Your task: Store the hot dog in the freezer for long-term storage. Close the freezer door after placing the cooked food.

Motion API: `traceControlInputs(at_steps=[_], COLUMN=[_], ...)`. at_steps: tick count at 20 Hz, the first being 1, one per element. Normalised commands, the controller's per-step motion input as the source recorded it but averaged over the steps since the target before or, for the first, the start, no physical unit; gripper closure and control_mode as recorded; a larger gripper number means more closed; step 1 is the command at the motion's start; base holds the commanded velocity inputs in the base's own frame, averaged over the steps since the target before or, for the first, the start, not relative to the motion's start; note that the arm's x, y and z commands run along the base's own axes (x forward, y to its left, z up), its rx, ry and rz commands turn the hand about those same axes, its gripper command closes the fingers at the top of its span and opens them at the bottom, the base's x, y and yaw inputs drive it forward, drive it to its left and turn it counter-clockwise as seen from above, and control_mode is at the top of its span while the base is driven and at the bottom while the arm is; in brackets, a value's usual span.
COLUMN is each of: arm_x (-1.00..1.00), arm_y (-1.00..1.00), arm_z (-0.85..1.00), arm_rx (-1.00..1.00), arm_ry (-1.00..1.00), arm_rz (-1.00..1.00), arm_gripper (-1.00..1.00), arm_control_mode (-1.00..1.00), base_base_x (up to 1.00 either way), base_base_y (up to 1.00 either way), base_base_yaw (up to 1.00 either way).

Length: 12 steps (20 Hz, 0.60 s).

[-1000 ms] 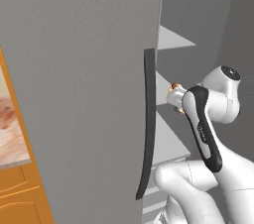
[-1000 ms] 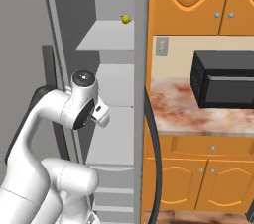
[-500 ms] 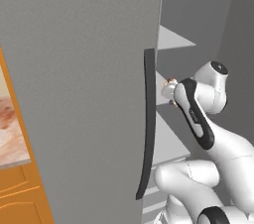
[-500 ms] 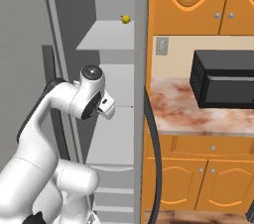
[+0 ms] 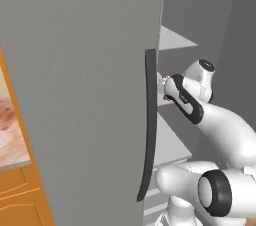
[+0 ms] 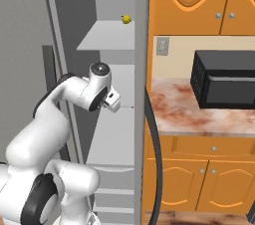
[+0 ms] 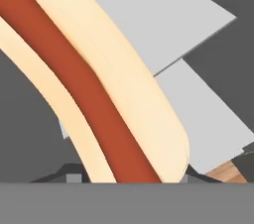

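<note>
Inside the open freezer, between 2 white shelves, the gripper sits clamped on the hot dog. Bun end apparently just past the fridge door's edge, view poor. Free room over the lower shelf; yellow fruit on upper shelf, well apart.

arm shell: glossy white, rounded, bulging links (lower right of the left base view, lower left of the right base view)
joint cap: white disc ringed in dark charcoal
upper joint: white knuckle with a small dark round cap on top
forearm band: long black rounded strip along the white link
wrist block: small white angular piece with dark marks
</note>
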Motion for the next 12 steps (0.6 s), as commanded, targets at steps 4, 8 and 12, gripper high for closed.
traceControlInputs(at_steps=[4,8,12], arm_x=[0.53,0.49,0.52], arm_y=[0.00,-0.01,0.00], arm_z=[-0.22,-0.13,-0.14], arm_rx=[0.00,0.00,0.00], arm_ry=[0.00,0.00,0.00], arm_rz=[0.00,0.00,0.00], arm_gripper=[1.00,1.00,1.00], arm_control_mode=[-1.00,-1.00,-1.00], base_base_x=[0.00,0.00,0.00], base_base_y=[0.00,0.00,0.00], base_base_yaw=[0.00,0.00,0.00])
